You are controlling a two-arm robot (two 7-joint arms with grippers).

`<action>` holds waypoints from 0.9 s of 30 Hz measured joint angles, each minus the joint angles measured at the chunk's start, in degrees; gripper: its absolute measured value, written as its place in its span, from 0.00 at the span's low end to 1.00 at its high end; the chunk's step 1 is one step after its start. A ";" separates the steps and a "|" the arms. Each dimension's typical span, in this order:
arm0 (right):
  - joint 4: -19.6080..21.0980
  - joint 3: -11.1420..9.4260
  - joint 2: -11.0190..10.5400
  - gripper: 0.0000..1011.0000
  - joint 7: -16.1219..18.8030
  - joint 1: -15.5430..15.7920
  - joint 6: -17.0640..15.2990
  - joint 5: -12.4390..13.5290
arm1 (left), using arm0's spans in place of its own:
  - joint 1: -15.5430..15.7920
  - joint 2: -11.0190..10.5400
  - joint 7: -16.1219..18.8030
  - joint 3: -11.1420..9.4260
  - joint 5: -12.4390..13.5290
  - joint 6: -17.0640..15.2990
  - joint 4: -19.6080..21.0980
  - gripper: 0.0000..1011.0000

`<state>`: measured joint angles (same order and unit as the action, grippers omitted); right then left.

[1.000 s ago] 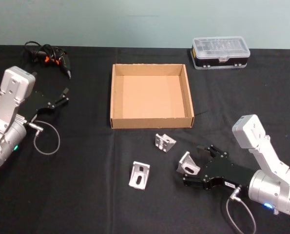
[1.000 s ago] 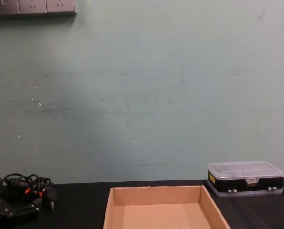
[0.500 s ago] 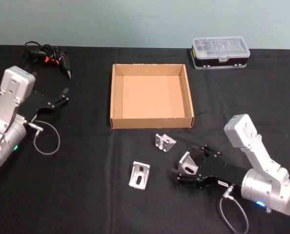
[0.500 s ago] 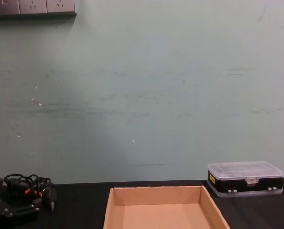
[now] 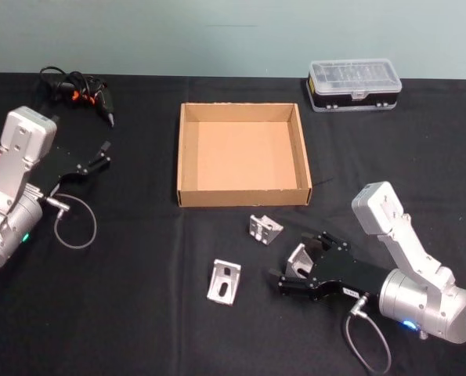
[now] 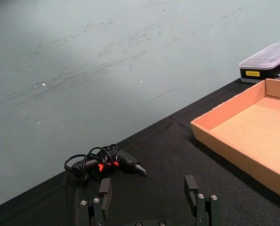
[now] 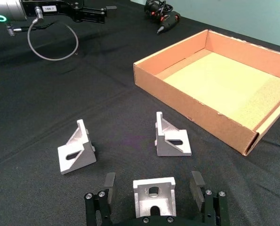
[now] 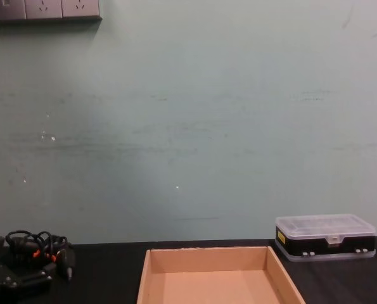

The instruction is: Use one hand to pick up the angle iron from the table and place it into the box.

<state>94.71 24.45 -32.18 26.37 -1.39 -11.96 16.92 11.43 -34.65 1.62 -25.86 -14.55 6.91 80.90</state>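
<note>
- Angle iron [image 5: 301, 260]: on table [image 5: 139, 258], front-right of box [image 5: 240, 197] and apart from it, closest to the R arm.
- 2 more irons nearby: 2nd iron [image 5: 265, 229] sits between it & the box, 3rd iron [image 5: 225, 280] is to its left. None is in the box yet.
- Handling (my read): small metal corner piece, so stiff, no give under squeeze.
- Prob. light for the arm. Bare smooth faces likely slippery against hard pads, so it needs a firm, square pinch.
- Not fragile; a short drop into the box should do no harm.
- Where to hold: across the 2 flat outer sides, which look parallel.
- Wrist view shows the slotted face toward the cam, w/ fingers [image 7: 109, 183] lined up on either side, so approach looks right.
- Avoid the sloped gusset; pads would prob. skid off it.
- R gripper [image 5: 292, 265]: low at table level, arm reaching in from the right-front, forearm angled down, wrist turned so the jaws lie about flat.
- Jaws apart & straddling the iron, w/ a gap showing on each side in wrist view. No contact that I can see, nothing gripped.
- Next calls for closing, then lifting clear before swinging to the box.
- L gripper [image 5: 101, 155]: parked at table's left side, jaws wide apart, nothing between them, near a corded tool [image 5: 84, 92]. Idle.
</note>
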 joint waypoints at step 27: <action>0.10 -0.33 0.16 0.45 -0.44 0.39 0.06 -0.72 | 0.00 0.00 0.00 0.00 0.00 0.00 0.00 1.00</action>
<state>94.81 24.12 -32.02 25.93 -1.00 -11.90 16.19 11.43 -34.65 1.62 -25.86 -14.55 6.91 80.90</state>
